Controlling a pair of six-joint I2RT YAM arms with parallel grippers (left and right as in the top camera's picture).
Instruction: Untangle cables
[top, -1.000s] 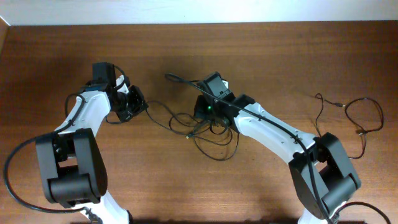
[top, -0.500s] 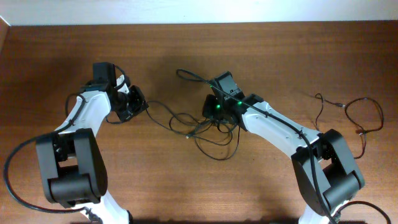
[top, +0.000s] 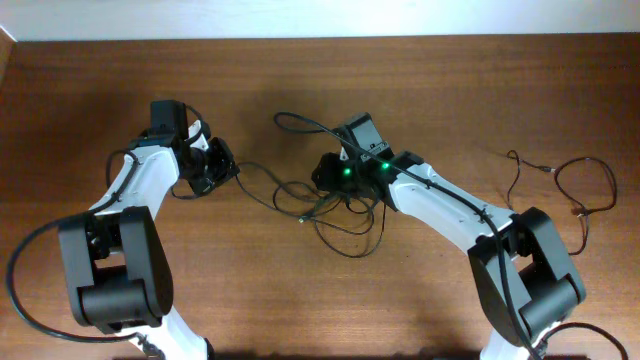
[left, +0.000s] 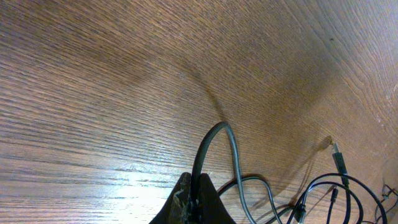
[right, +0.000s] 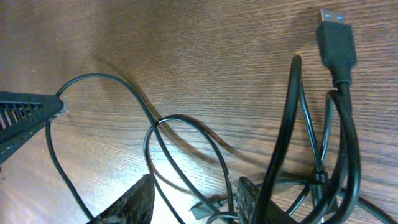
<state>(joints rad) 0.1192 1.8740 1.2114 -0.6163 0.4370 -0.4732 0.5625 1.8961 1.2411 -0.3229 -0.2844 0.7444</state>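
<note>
The left arm bends in from the left side, and the left gripper is pinched tight on one of the cables. The right arm reaches in toward the middle. The right gripper points down with its two fingers apart.

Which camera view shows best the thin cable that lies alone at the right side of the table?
The overhead view. It shows the lone cable in loose loops on the table, apart from the tangle between the arms. Both wrist views look only at the tangle, so they show nothing of it.
</note>
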